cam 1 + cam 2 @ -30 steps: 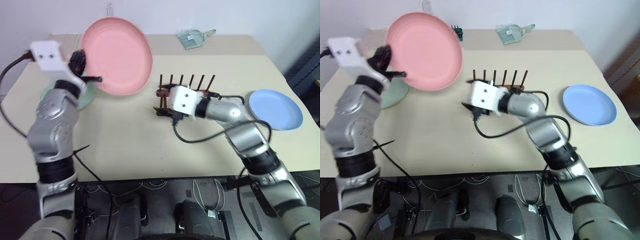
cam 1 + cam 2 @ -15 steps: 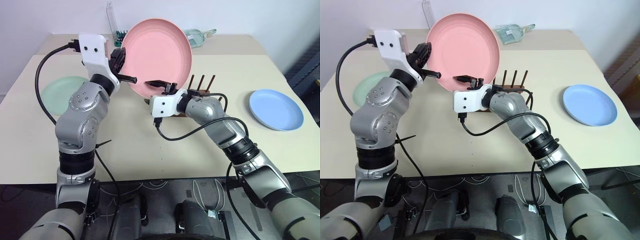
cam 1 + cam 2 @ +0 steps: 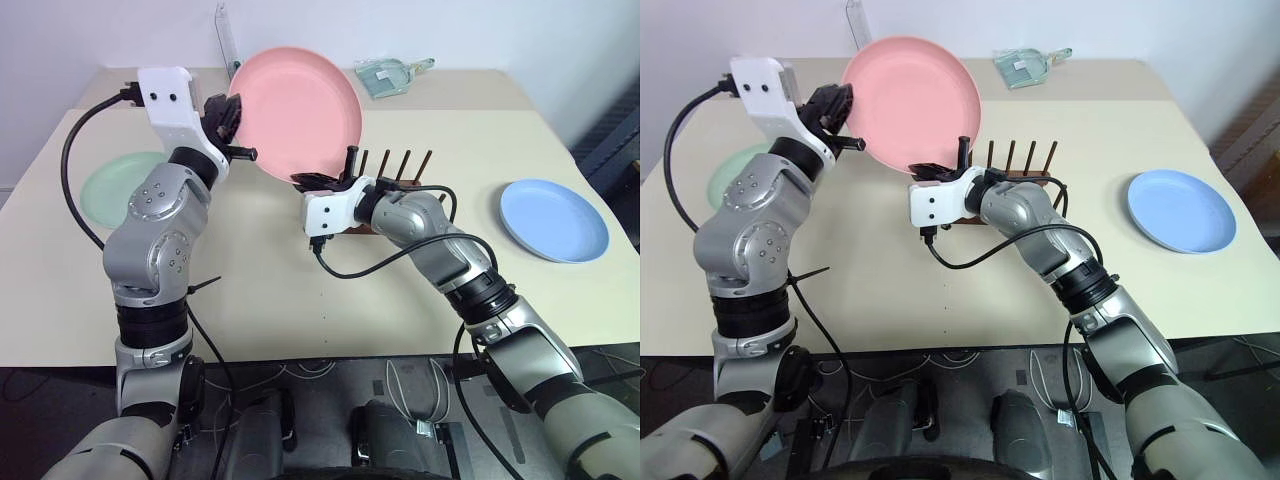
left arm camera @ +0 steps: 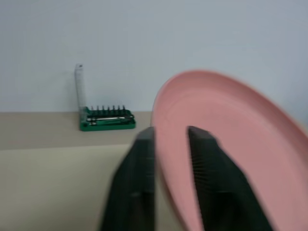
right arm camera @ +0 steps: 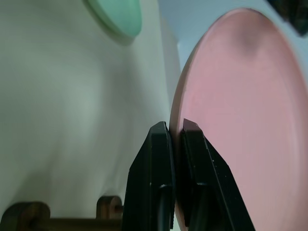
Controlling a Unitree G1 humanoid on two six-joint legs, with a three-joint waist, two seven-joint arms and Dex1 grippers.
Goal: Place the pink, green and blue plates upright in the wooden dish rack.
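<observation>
Left eye view shows the pink plate [image 3: 296, 115] raised on edge above the desk [image 3: 250, 290], its face turned toward the camera, between the two hands. The left hand [image 3: 232, 135] stands at the plate's left rim. In the left wrist view its two black fingers [image 4: 139, 178] straddle that rim with a gap showing on either side, so the hand is released rather than clenched on it. The right hand [image 3: 322, 180] sits at the plate's lower edge, just in front of the rack [image 3: 385, 190]. In the right wrist view its fingers [image 5: 154, 173] are clenched on the pink rim, one on each face, grasping the plate.

The rack sits on the desk beside the right hand, on the side away from the left arm, its dark pegs upright and none of its slots filled. The plate's bottom edge hangs close to the rack's near end; whether it touches a peg I cannot tell.

The green plate [image 3: 125, 180] lies flat on the desk behind the left arm, partly hidden by it. The blue plate [image 3: 553, 218] lies flat near the desk's right edge, well apart from the rack and both hands.
</observation>
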